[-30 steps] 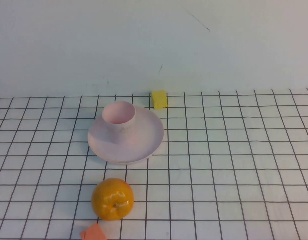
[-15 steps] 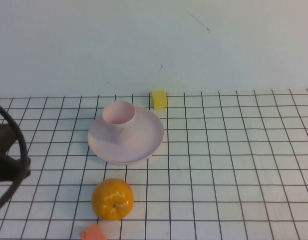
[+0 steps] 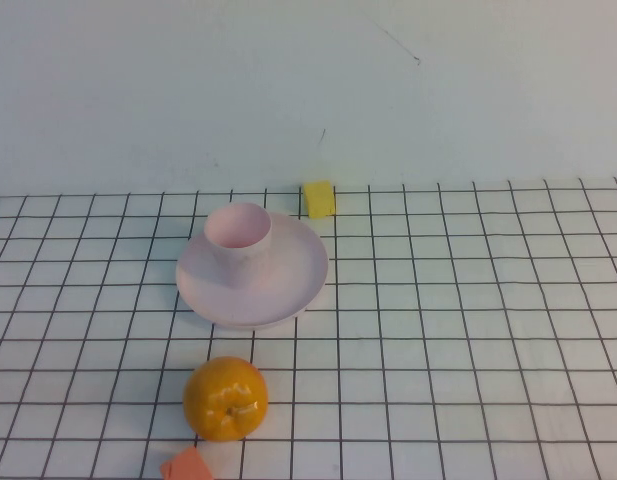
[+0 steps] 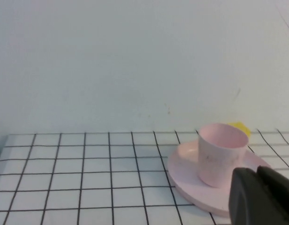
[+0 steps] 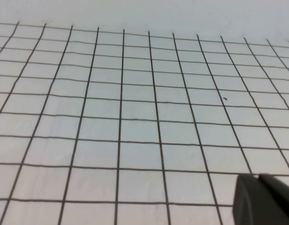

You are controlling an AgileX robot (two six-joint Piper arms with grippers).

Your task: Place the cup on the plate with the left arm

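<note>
The smooth, tapered pale pink cup [image 3: 238, 238] stands upright on the shallow round plate [image 3: 288, 285], toward its far rim, so the task looks done. The left gripper [image 4: 261, 197] is up in the air, well away from the plate, jaws seemingly pressed together. The right gripper [image 5: 263, 199], well apart from the plate, cannot be judged.

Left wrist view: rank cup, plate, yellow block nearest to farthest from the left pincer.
1. Plate: its near rim lies well beyond the left pincer.
2. Cup: upright on the plate, just beyond.
3. Yellow block: behind the cup, by the wall.
The right pincer is over bare grid.
</note>
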